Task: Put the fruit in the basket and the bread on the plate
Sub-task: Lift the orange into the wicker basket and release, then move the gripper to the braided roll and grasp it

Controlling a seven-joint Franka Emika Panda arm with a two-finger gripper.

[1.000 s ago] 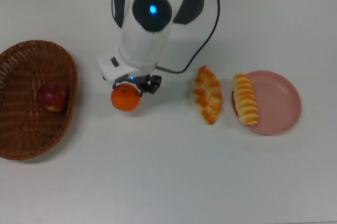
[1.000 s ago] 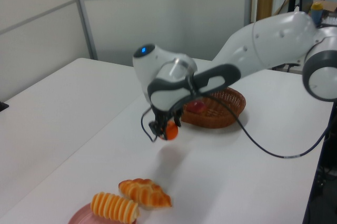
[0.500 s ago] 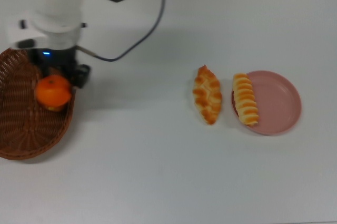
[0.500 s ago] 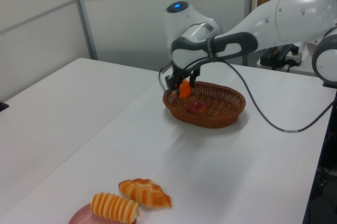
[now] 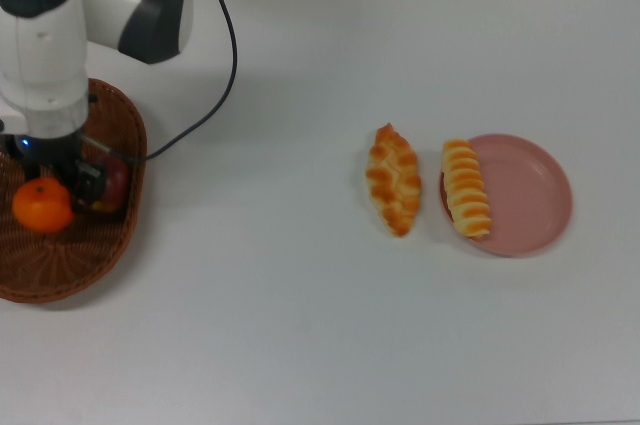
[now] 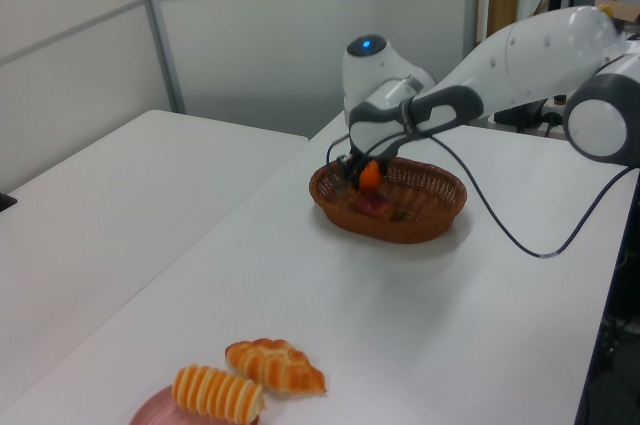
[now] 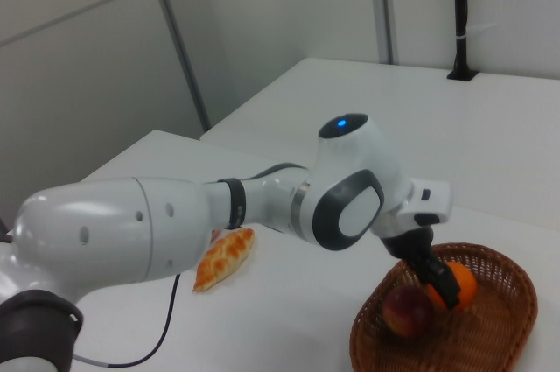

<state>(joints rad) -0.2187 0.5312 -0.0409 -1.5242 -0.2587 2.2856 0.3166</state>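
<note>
In one basket, one apple, claw clamped on one tangerine.

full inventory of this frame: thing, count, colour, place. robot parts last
basket: 1, reddish-brown wicker, the top view's left edge of the table
tangerine: 1, bright orange, over the basket, held in the fingers
apple: 1, dark red, in the basket beside the tangerine
braided pastry: 1, golden brown, on the table, just to the top view's left of the plate
ridged loaf: 1, golden with pale stripes, on the plate's left rim in the top view
plate: 1, pink, the top view's right
table: 1, white
arm: 1, white and grey, with black cable
gripper: 1, black, over the basket
</note>
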